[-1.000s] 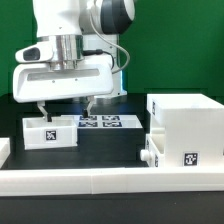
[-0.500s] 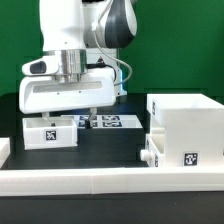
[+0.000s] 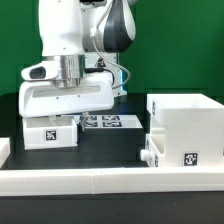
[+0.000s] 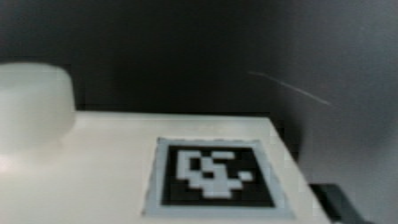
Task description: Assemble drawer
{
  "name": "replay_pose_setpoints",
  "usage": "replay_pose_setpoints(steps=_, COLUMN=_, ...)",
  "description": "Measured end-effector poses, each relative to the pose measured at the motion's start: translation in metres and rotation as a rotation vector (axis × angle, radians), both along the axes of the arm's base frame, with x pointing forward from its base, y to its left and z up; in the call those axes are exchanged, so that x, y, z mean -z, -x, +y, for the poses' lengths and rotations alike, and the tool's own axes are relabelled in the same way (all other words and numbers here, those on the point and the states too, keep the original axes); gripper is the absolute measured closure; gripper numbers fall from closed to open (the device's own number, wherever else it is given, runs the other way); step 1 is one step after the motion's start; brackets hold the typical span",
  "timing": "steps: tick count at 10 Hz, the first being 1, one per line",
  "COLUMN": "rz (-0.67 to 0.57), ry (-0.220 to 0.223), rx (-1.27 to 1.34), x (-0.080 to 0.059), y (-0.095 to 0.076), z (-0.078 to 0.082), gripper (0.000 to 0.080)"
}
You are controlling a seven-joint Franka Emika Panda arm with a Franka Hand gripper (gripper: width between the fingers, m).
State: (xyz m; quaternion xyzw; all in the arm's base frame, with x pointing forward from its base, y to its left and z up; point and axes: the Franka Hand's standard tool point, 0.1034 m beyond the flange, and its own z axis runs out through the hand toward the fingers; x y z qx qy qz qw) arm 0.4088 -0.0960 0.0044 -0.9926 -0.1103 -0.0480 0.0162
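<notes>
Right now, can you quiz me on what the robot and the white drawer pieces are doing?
1. True or false: the pincer is lowered astride the right wall of the small tray at the exterior view's left.
2. Which stands at the exterior view's right? A) the box shell B) the marker board C) the robot arm
3. Fill in: the tag in the wrist view is black and ____.
Key: 1 true; 2 A; 3 white.

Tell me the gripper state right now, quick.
Gripper: looks open, fingers closing around the small tray's right wall; no grip visible.
</notes>
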Motion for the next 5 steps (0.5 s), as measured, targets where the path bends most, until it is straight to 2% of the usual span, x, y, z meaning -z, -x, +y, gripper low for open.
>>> replay_pose_setpoints(steps=1, rz=0.0, ry=0.0, rx=0.0, x=0.0, y=0.0, z=0.0, gripper=0.0573)
replay_pose_setpoints(steps=2, rz=0.0, ry=0.0, rx=0.0, x=0.0, y=0.0, z=0.0, gripper=0.0706)
replay_pose_setpoints(steps=3, rz=0.0, ry=0.0, rx=0.0, x=-0.0001, y=-0.0003, z=-0.0001, gripper=0.0759)
replay_pose_setpoints(steps=5, rz=0.0, ry=0.0, rx=0.0, x=-0.0001, y=-0.0003, z=-0.0001, gripper=0.0759)
